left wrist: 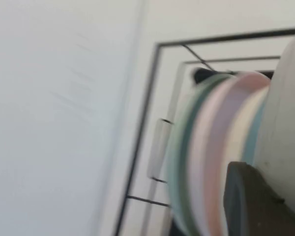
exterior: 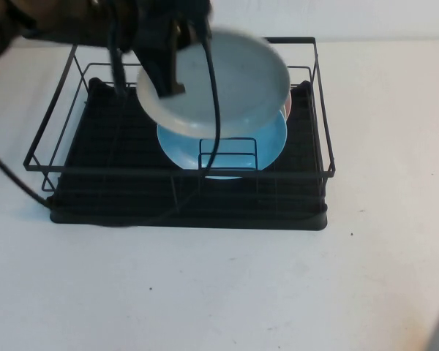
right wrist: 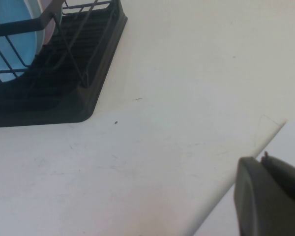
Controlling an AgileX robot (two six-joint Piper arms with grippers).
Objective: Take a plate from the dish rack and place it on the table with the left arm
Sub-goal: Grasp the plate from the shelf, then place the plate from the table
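High view: the left gripper [exterior: 172, 73] clamps the rim of the plate [exterior: 227, 73], lifted clear above the dish rack [exterior: 318, 168] so it can swing out to the desk [exterior: 219, 292]; a sky-blue plate [exterior: 267, 146] stands slotted below it; the right gripper [right wrist: 265, 196] sits parked far right, its grip state unreadable.

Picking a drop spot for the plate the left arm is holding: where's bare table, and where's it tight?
Bare table lies in front of the dish rack and to its right. Crowded: inside the rack, where the sky-blue plate stands under the lifted plate held by the left gripper. The right gripper sits low over the table's right side.
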